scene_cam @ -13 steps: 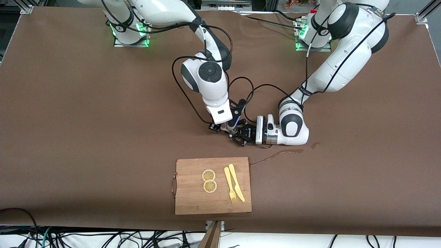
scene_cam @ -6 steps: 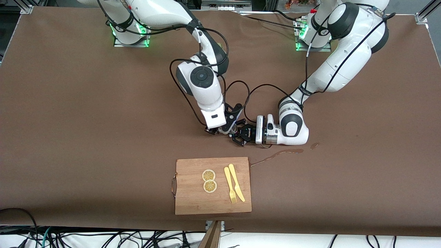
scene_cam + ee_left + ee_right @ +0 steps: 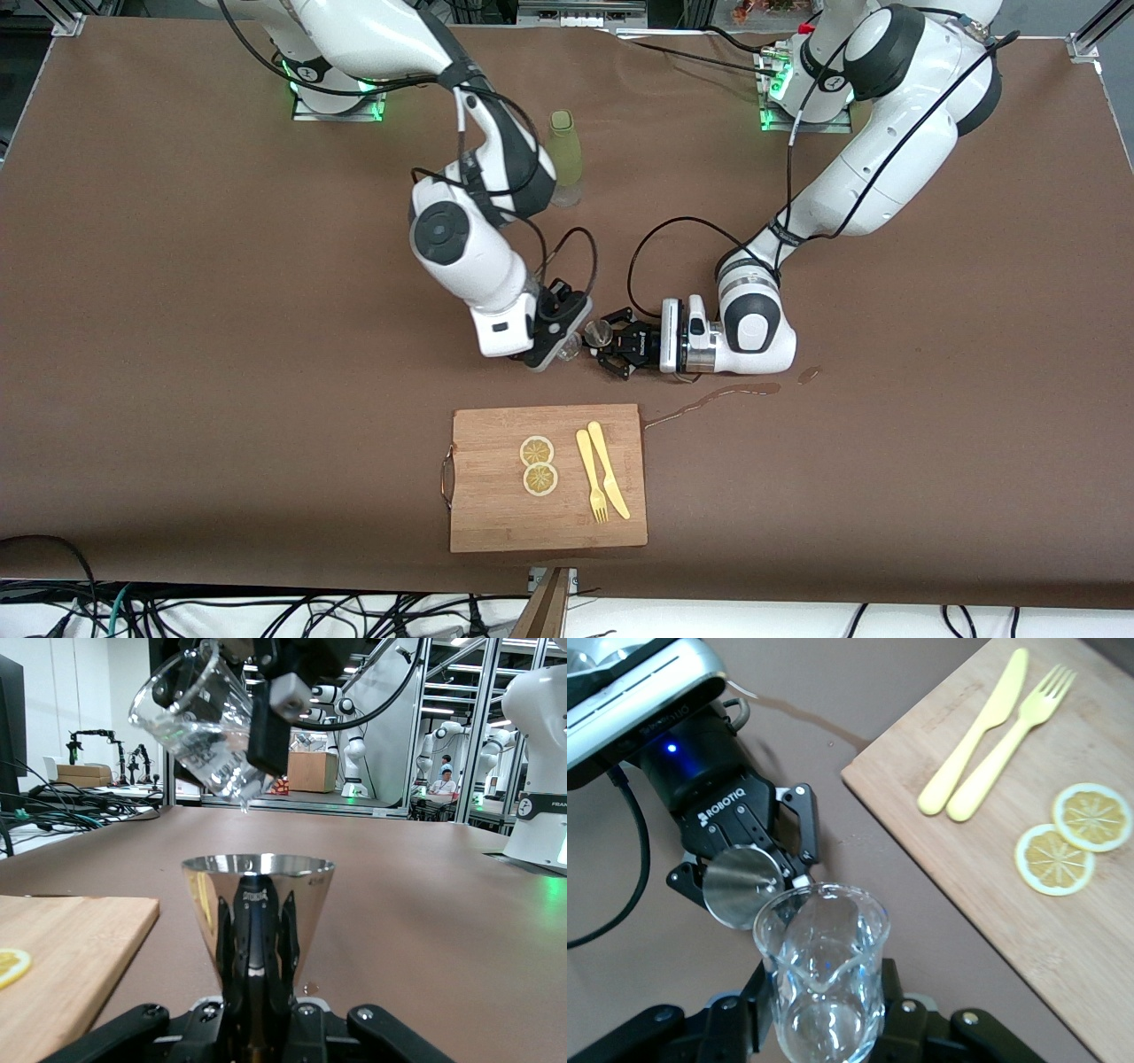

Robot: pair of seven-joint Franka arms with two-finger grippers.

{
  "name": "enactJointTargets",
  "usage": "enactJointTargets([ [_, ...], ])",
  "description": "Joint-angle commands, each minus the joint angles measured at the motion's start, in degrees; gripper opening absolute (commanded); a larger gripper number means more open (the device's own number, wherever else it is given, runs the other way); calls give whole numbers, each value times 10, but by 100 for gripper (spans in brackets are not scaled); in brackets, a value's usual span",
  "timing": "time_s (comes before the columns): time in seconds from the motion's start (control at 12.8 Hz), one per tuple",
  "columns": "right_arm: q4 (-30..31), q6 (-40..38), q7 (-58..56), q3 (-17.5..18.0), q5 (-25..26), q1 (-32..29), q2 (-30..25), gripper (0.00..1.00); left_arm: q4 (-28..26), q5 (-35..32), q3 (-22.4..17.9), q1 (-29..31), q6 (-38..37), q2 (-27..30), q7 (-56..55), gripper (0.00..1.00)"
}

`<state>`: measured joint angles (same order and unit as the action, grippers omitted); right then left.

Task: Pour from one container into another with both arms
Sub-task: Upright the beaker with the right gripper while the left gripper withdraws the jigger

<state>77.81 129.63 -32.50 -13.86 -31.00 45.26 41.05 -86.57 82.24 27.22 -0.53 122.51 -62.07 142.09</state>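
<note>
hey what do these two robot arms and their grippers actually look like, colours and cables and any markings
Both arms are glossy white, rounded segments with dark grey joint bands and round dark caps; the left arm and the right arm each trail loose black cables, and green lights glow at their bases. The left gripper is black with white ROBOTIQ lettering and a blue light, behind a silver wrist ring. The right gripper is black too.

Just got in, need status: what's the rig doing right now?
Backing off from a pour. The right gripper holds a clear glass beaker mouth up beside a shiny metal cone cup, which the left gripper holds upright just above the table. The beaker looks nearly empty. A liquid streak lies on the table beside the cutting board, which carries lemon slices, a knife and a fork. A green bottle stands near the right arm's base.
</note>
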Motion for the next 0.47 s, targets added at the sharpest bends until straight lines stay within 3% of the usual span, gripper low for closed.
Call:
enactJointTargets([
  [0.0,79,-5,-90,24,-67,-45,-69,14,-25,21,-1,21,2,42,4,0],
  [0.39,169,-9,-288,37,-216,-131,-126,14,-55,20,-14,96,-11,87,-16,0],
])
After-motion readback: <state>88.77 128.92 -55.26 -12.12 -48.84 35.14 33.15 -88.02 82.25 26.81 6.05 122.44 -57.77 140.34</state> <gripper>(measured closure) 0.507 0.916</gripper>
